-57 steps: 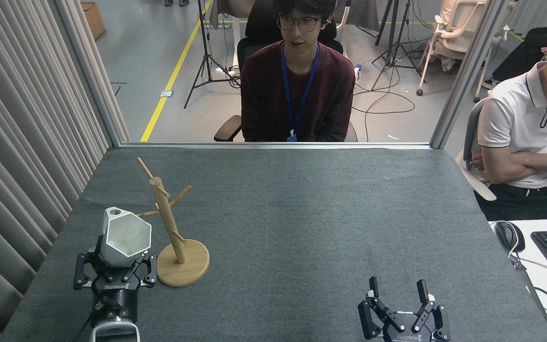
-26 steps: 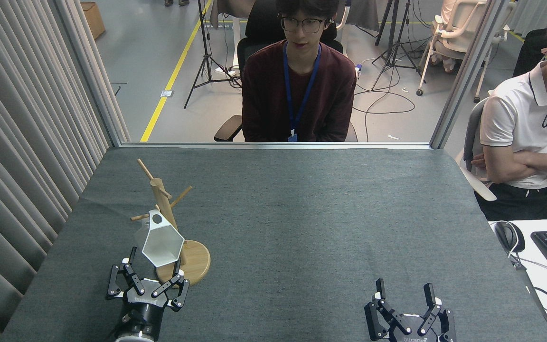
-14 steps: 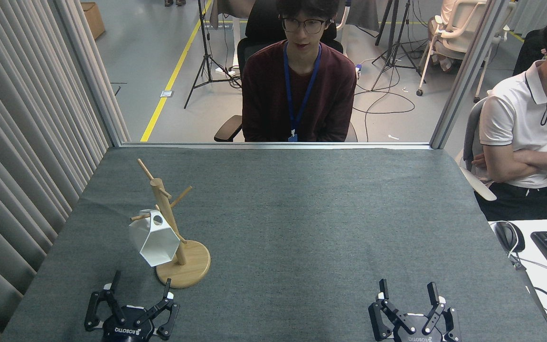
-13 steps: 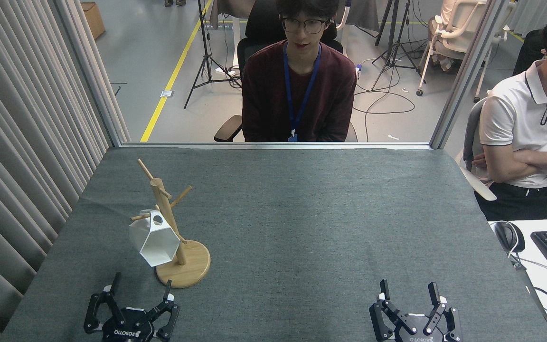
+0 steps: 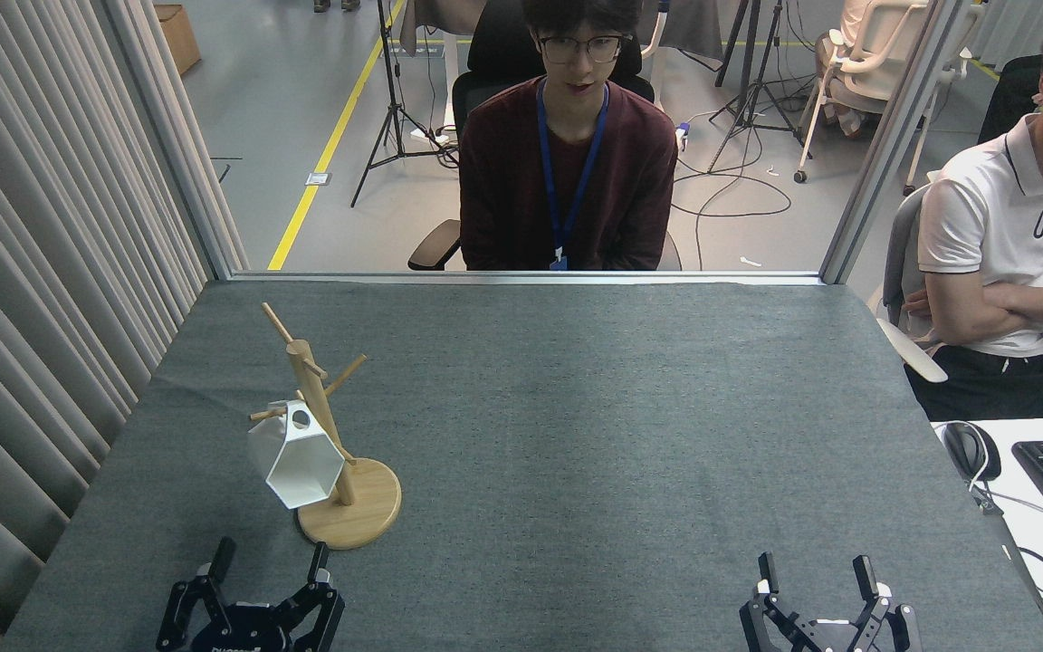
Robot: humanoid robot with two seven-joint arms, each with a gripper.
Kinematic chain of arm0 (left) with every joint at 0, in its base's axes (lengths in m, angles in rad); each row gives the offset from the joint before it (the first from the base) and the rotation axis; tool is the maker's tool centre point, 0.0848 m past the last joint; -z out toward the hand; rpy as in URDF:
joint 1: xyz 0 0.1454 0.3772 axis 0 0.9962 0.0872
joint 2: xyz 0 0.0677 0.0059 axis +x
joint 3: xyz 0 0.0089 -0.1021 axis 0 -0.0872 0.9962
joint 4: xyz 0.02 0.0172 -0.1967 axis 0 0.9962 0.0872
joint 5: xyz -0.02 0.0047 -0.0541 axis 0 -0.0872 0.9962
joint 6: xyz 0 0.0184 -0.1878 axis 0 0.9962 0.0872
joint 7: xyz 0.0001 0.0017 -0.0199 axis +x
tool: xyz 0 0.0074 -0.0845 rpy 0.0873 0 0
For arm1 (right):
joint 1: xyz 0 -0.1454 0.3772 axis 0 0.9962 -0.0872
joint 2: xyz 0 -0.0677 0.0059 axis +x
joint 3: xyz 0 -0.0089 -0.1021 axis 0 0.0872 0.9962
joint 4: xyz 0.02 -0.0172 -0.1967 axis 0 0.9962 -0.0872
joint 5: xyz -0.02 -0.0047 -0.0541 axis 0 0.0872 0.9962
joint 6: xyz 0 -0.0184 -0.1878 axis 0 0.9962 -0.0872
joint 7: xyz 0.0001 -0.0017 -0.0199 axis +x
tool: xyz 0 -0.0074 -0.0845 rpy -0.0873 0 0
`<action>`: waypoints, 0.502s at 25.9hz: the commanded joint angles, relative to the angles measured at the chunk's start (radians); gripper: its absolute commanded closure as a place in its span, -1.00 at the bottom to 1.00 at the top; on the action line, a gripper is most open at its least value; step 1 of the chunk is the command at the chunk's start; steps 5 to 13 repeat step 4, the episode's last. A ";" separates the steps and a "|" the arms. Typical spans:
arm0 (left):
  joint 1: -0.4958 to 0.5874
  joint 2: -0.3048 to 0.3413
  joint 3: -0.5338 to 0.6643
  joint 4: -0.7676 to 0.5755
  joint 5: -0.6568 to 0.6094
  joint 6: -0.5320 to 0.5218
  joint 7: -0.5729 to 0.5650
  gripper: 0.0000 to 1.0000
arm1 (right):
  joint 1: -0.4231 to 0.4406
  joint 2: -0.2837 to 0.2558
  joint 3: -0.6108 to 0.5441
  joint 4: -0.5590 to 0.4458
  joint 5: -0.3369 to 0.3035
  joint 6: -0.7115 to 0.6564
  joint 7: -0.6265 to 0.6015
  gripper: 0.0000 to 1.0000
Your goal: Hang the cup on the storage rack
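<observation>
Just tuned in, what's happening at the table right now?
The white cup hangs on the wooden storage rack, tilted, with its rim tab against the post, clear of the table. Neither hand holds anything: the left hand sits open just in front of the rack's base, and the right hand is open at the near right. Two people sit watching beyond the table.

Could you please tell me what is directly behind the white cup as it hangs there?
Behind the cup stands the storage rack: its post and round base show to the cup's right, and a peg tip pokes out to its left. The peg through the tab hole is mostly covered.
</observation>
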 commanded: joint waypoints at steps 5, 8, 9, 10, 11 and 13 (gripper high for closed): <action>0.005 -0.016 0.000 0.000 0.011 0.012 0.000 -0.99 | 0.011 0.008 -0.016 -0.003 0.000 -0.007 0.000 -0.98; 0.005 -0.016 0.000 0.000 0.011 0.012 0.000 -0.99 | 0.011 0.008 -0.016 -0.003 0.000 -0.007 0.000 -0.98; 0.005 -0.016 0.000 0.000 0.011 0.012 0.000 -0.99 | 0.011 0.008 -0.016 -0.003 0.000 -0.007 0.000 -0.98; 0.005 -0.016 0.000 0.000 0.011 0.012 0.000 -0.99 | 0.011 0.008 -0.016 -0.003 0.000 -0.007 0.000 -0.98; 0.005 -0.016 0.000 0.000 0.011 0.012 0.000 -0.99 | 0.011 0.008 -0.016 -0.003 0.000 -0.007 0.000 -0.98; 0.005 -0.016 0.000 0.000 0.011 0.012 0.000 -0.99 | 0.011 0.008 -0.016 -0.003 0.000 -0.007 0.000 -0.98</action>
